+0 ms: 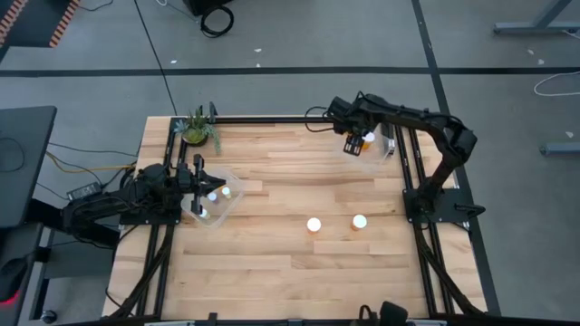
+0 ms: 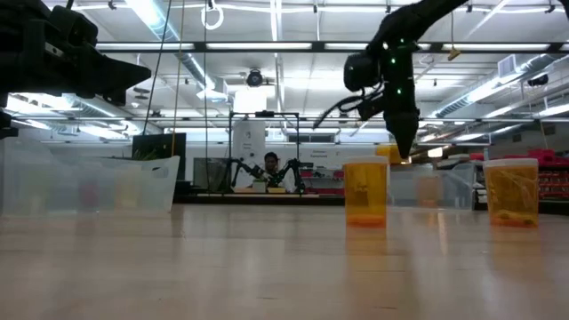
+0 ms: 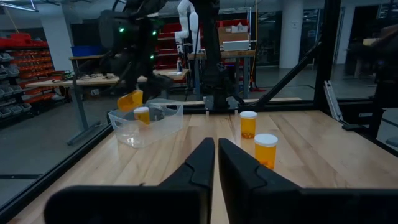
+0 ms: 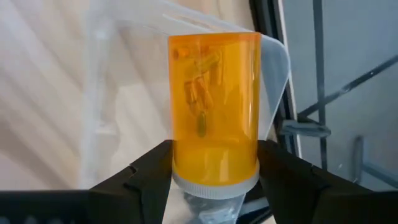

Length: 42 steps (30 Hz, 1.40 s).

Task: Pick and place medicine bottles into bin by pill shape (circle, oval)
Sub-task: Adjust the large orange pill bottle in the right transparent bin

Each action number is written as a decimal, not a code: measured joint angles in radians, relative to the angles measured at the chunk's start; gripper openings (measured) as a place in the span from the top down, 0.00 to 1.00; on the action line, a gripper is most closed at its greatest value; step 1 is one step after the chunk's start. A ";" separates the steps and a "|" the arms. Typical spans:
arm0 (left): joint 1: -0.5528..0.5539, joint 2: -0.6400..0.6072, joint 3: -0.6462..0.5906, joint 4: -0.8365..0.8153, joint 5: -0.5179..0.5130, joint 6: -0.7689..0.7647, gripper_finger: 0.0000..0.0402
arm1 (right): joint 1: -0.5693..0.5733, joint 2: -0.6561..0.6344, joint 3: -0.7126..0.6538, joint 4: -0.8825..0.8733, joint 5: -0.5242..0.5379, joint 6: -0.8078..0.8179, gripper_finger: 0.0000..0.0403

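My right gripper [image 1: 353, 142] is shut on an amber medicine bottle [image 4: 214, 106] with oblong pills inside, over the clear bin [image 1: 379, 147] at the far right. That bin holds another bottle [image 3: 142, 115]. Two white-capped bottles [image 1: 314, 225] [image 1: 360, 221] stand upright on the table's middle right; they also show in the low view [image 2: 365, 191] [image 2: 511, 191]. My left gripper [image 3: 216, 158] is shut and empty, over the clear bin [image 1: 213, 201] at the left, which holds white-capped bottles [image 1: 214, 194]. My right gripper pinches the bottle's wall right by its white cap [image 4: 214, 171] between its two fingers [image 4: 149, 171]. The fingers come from above, slanting down. The bottle's body sticks out beyond the fingertips, cap end toward the wrist. It is lifted clear over the bin.
A green potted plant [image 1: 198, 129] stands at the table's far left corner. Black frame rails [image 1: 412, 172] run along the table's left and right sides. Bare wood lies in the middle and near part of the table [image 1: 290, 272].
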 joint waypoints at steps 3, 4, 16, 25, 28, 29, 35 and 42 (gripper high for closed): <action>0.000 0.000 0.000 0.000 0.000 0.000 0.94 | 0.048 0.000 0.027 -0.034 -0.026 0.043 0.44; 0.000 0.000 0.000 0.000 0.000 0.000 0.94 | 0.068 0.000 0.032 -0.039 -0.038 0.051 0.44; 0.000 0.000 0.000 0.030 -0.004 0.001 0.91 | 0.304 0.000 0.037 0.064 -0.117 0.044 0.44; 0.001 0.000 0.000 0.183 -0.011 -0.182 0.94 | 0.352 0.000 0.037 0.097 -0.118 0.044 0.44; 0.001 0.000 0.000 0.182 -0.011 -0.229 0.93 | 0.356 0.000 0.037 0.102 -0.144 0.047 0.44; 0.001 0.000 0.000 0.181 -0.011 -0.230 0.93 | 0.357 0.000 0.037 0.107 -0.156 0.045 0.44; 0.001 0.000 0.000 0.191 -0.070 -0.233 0.94 | 0.358 0.000 0.037 0.143 -0.196 0.044 0.44; 0.001 0.000 0.000 0.199 -0.195 -0.246 0.98 | 0.363 0.000 0.037 0.192 -0.201 0.046 0.44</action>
